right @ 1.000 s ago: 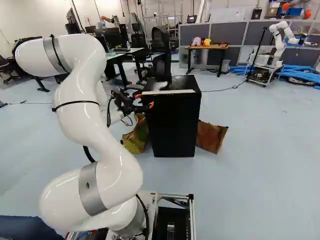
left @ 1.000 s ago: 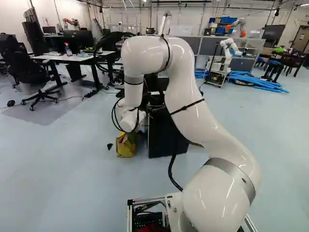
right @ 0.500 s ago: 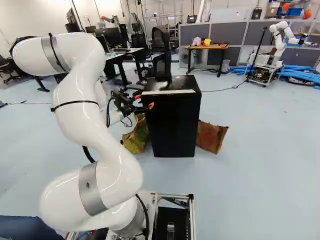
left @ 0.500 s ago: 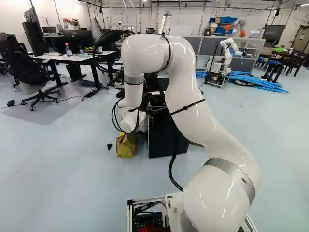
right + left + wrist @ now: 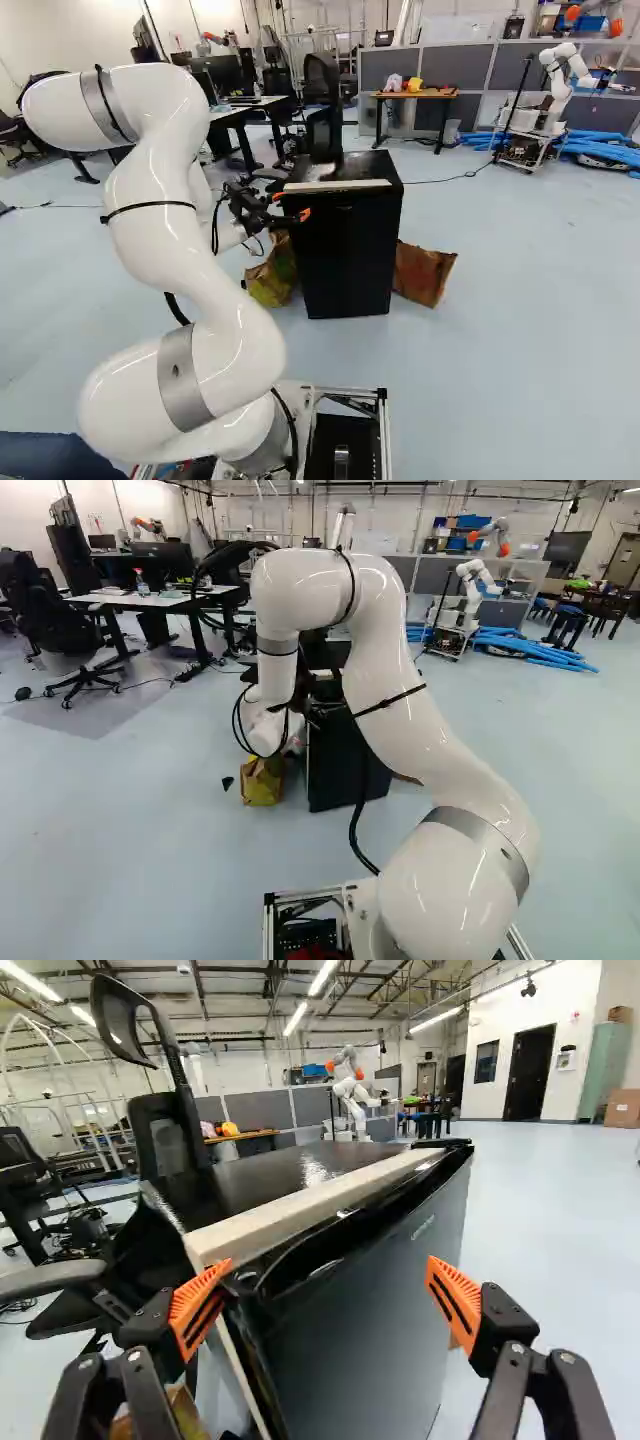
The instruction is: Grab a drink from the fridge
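As you look across the right base view from its left side, your white arm (image 5: 150, 235) rises from the base joint, bends over, and reaches forward to the black gripper (image 5: 291, 205). Past its bend, a light-topped table (image 5: 252, 103) stands farther back. You have the fingers spread wide, with nothing gripped; in the wrist view one orange pad (image 5: 198, 1305) sits close to the fridge's near upper corner, while the other lies out in front of its face. Whether either pad touches, you can't tell. Just below the gripper, a yellow-green bag (image 5: 272, 278) slumps on the floor beside the black fridge (image 5: 350, 255), which stands upright ahead of you. The drink is hidden from you. A pale strip (image 5: 335, 185) runs along the fridge's top front edge, and an office chair (image 5: 322, 105) rises behind. On the fridge's other side leans a brown bag (image 5: 422, 273), with a wooden-topped table (image 5: 440, 94) well behind it. Farther right, you see another robot (image 5: 560, 75) near blue tubes (image 5: 605, 152).
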Motion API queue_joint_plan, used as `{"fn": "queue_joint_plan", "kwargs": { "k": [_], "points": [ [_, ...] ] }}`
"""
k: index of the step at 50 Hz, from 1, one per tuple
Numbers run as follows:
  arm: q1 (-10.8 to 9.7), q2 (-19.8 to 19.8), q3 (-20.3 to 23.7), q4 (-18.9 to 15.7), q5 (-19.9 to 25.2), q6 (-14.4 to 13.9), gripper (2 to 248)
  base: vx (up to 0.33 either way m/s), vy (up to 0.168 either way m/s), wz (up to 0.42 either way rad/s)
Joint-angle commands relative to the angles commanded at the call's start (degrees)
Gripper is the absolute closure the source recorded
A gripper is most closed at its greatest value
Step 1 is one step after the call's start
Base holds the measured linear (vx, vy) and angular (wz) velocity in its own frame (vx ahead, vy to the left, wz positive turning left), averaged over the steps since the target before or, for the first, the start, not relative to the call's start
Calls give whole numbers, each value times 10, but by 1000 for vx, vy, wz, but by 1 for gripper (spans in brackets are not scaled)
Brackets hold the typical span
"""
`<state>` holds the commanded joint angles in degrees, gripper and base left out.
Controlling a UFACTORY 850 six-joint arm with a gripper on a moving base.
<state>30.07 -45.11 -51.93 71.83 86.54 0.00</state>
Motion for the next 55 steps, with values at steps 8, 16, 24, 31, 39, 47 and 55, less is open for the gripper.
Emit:
{"fn": "queue_joint_plan", "kwargs": {
  "k": [8,16,24,31,39,47,55],
  "points": [
    [1,1,2,16,0,0,3,0,0,0],
    [1,2,5,33,0,0,3,0,0,0],
    [2,4,8,49,0,0,3,0,0,0],
    [3,6,11,64,0,0,3,0,0,0],
    [5,9,18,81,0,0,3,0,0,0],
    [8,13,27,97,0,0,3,0,0,0],
    [11,17,37,114,0,0,3,0,0,0]
  ]
}}
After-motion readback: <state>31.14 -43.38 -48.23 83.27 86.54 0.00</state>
